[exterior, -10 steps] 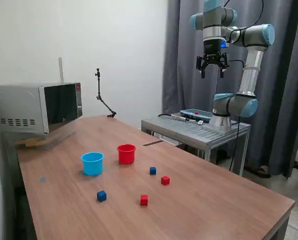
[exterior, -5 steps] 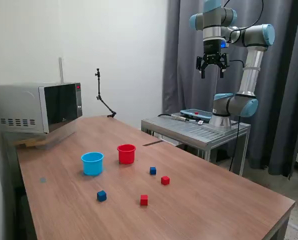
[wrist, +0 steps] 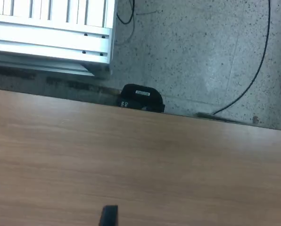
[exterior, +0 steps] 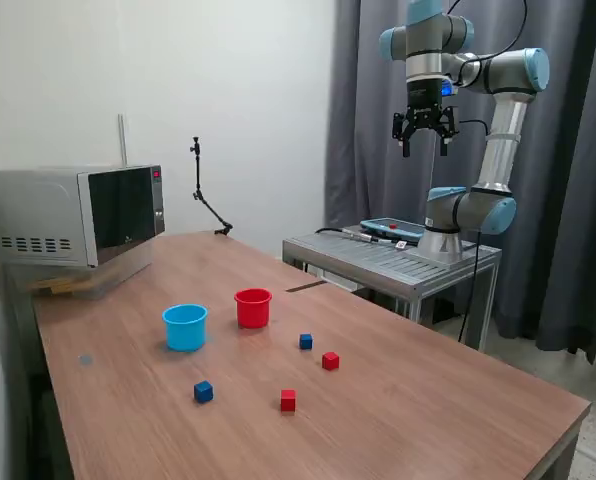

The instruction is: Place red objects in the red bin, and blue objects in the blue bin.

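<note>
The red cup (exterior: 253, 307) and the blue cup (exterior: 185, 327) stand side by side on the table (exterior: 408, 400); nothing is seen inside them. Two red cubes (exterior: 330, 361) and two blue cubes (exterior: 305, 341) lie near. The gripper (exterior: 423, 147) hangs high, spread, holding nothing.

a wooden table (exterior: 428, 400) fills the lower frame. near its middle left stand the light blue cup (exterior: 185, 326) and, just beside it toward the right, the red cup (exterior: 253, 307). lower in the frame lie four small cubes, all apart: a blue cube (exterior: 305, 341), a red cube (exterior: 330, 361), another red cube (exterior: 288, 400) and another blue cube (exterior: 203, 391). a microwave (exterior: 73, 215) sits at left. at upper right, the gripper (exterior: 424, 148) hangs high with its jaws spread, holding nothing, above a metal stand (exterior: 398, 262).
</note>
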Available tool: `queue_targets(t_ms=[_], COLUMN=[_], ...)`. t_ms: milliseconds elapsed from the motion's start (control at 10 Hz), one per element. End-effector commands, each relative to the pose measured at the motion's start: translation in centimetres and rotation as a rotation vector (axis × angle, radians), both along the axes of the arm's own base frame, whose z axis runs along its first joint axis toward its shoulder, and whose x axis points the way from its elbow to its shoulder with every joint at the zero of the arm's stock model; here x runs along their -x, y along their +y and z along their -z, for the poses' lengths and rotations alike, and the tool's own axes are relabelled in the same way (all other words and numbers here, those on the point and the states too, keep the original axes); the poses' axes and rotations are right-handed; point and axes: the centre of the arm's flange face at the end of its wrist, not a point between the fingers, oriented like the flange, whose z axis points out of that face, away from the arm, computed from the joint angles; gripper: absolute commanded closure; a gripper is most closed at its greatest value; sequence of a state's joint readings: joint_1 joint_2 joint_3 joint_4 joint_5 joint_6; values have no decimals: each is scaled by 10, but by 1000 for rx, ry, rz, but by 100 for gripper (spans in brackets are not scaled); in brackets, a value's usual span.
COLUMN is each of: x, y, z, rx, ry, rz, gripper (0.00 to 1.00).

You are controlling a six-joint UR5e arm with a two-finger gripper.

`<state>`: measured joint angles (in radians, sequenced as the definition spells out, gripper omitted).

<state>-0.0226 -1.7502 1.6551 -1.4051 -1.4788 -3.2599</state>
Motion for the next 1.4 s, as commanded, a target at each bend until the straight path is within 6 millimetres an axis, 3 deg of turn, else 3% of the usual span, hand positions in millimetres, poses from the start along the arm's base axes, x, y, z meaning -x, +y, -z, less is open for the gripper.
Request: queue_targets(t_ms=[0,1300], x=[0,2], y=[0,5], z=[0,0], rx=[-1,0], ry=[0,0], rz=[-1,11], gripper=[0,0])
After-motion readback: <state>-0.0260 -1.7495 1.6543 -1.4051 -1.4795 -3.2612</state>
